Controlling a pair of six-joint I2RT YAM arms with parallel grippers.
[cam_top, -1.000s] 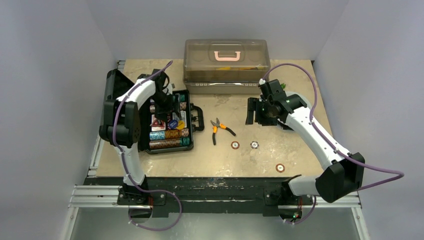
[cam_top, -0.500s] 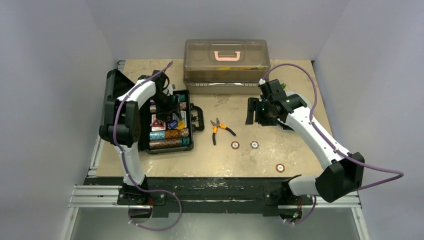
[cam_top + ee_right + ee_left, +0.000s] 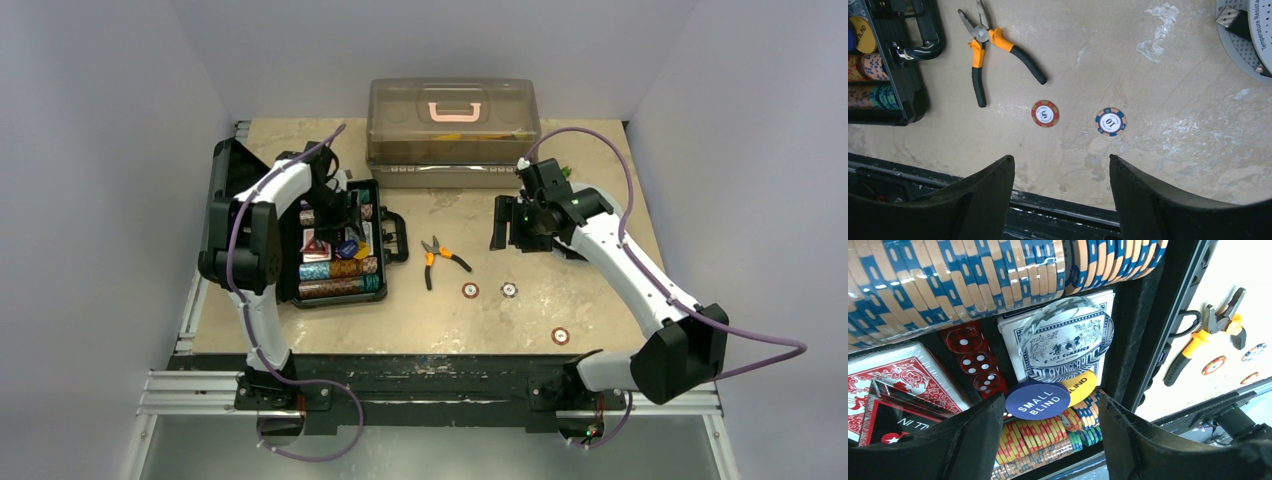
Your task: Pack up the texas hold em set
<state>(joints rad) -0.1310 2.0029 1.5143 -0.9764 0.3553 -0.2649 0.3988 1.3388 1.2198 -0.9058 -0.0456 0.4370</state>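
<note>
Chips in blue and tan (image 3: 973, 275) fill the far row of the open black case (image 3: 385, 265), which lies on the left part of the table (image 3: 590, 180) with its lid (image 3: 228, 170) raised on the left side and its handle (image 3: 396, 238) pointing right. More rows of chips in teal, brown and purple (image 3: 340, 278) lie along the near side of the case. In the middle compartments sit a red deck of cards (image 3: 903, 377), three red dice (image 3: 973, 362) in a line, and a blue deck (image 3: 1098, 310) with a clear round disc (image 3: 1065, 337) on top of it. A dark blue button marked small blind (image 3: 1038, 400) overlaps a yellow button (image 3: 1079, 386) just near the disc. The left claw (image 3: 1050, 407) hangs over these buttons, its jaws spread and nothing between them. Just right of the case handle lie orange-handled pliers (image 3: 440, 258). Further right on the bare table are a red chip (image 3: 1045, 113) and a blue chip marked ten (image 3: 1110, 121), near each other but apart, and a third chip (image 3: 560, 336) lies alone closer to the near edge. The right claw (image 3: 1060, 167) hangs above the two chips, jaws spread and empty. A large brown see-through box (image 3: 452, 130) with a pink handle stands at the far edge of the table.
</note>
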